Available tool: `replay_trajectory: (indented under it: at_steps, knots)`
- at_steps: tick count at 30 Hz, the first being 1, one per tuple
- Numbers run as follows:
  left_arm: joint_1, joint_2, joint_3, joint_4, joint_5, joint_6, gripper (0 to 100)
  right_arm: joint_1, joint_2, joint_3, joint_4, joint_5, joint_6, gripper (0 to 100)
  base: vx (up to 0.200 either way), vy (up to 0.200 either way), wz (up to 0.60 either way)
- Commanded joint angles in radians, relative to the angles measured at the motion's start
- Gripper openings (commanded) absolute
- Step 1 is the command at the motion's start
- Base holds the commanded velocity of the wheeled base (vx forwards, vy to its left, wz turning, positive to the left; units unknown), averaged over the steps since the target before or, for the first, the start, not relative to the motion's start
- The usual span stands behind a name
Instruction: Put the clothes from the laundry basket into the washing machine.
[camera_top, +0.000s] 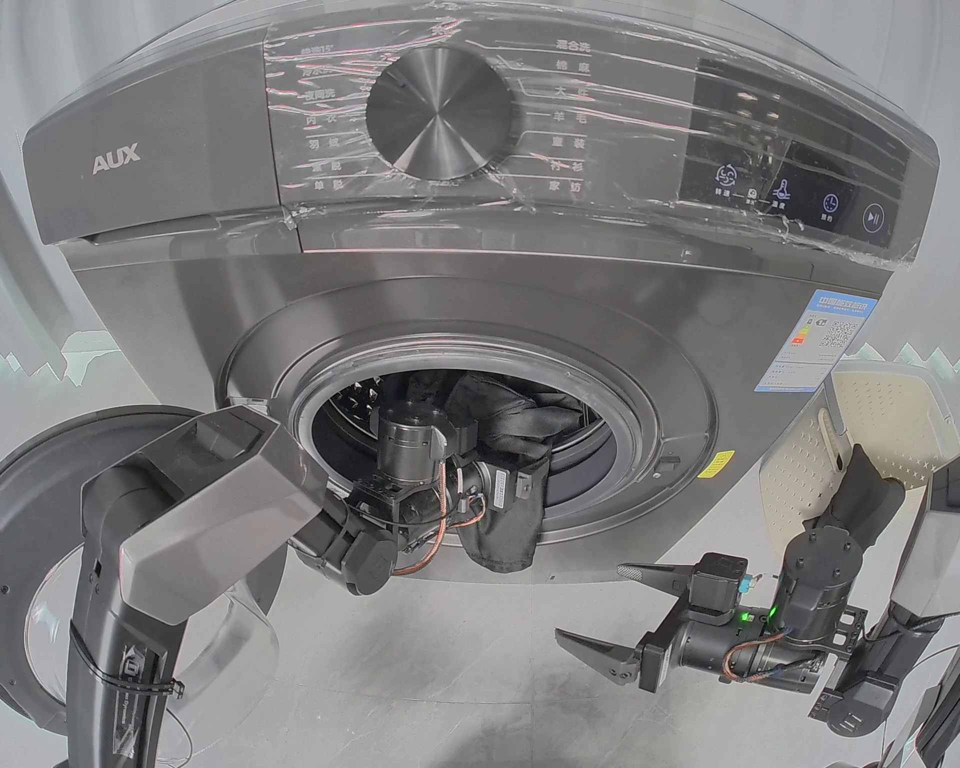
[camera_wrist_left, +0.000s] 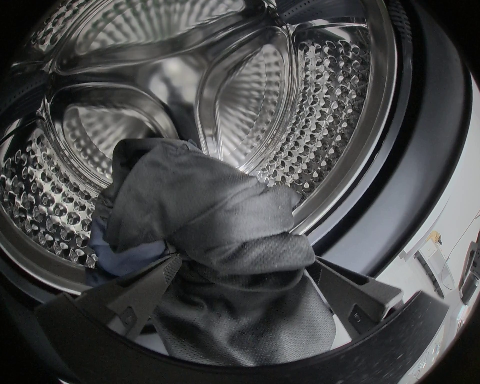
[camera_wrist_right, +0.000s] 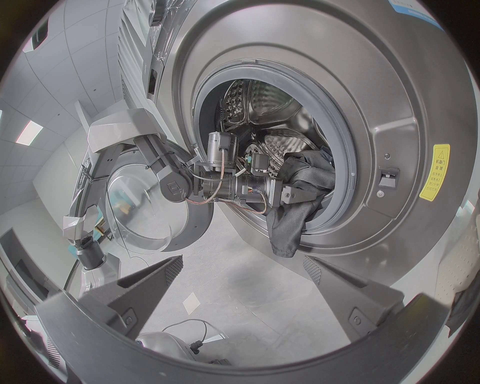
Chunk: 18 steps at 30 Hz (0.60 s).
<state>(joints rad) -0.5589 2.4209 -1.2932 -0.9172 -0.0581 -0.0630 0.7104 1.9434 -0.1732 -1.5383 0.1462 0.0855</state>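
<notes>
Dark grey garment (camera_wrist_left: 215, 210) hangs over the door rim of the washing machine (camera_top: 600, 300) inside my released left gripper (camera_wrist_left: 243, 260), my right gripper (camera_top: 590, 603) spread wide too

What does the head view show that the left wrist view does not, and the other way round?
Only the head view: the control dial, the open door and the right gripper, open. Only the left wrist view: the drum's ribs and a bluish cloth inside it. Both: the dark garment hanging over the opening of the washing machine.
</notes>
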Motion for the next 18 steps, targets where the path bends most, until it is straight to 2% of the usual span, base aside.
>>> replay_trajectory:
  at_steps: [1, 7, 8, 14, 18]
  knots:
    - [-0.004, 0.026, 0.002, 0.0, 0.0, 0.0, 100, 0.001, 0.0, 0.0, 0.0, 0.001, 0.0, 100, 0.0, 0.0, 0.0]
    - [-0.006, 0.057, -0.017, 0.0, 0.007, 0.003, 100, 0.001, -0.001, 0.0, -0.002, 0.001, 0.0, 100, 0.0, 0.0, 0.0]
    - [-0.004, 0.058, -0.018, 0.0, 0.009, 0.003, 0, 0.0, -0.001, 0.0, 0.0, 0.001, 0.0, 100, 0.0, 0.0, 0.0]
    - [0.004, 0.075, -0.067, 0.0, 0.014, -0.001, 0, 0.0, -0.001, -0.006, -0.002, 0.0, 0.0, 100, 0.0, 0.0, 0.0]
    - [0.019, 0.081, -0.192, -0.014, 0.063, -0.017, 0, 0.001, -0.001, -0.008, -0.002, 0.001, 0.0, 100, 0.0, 0.0, 0.0]
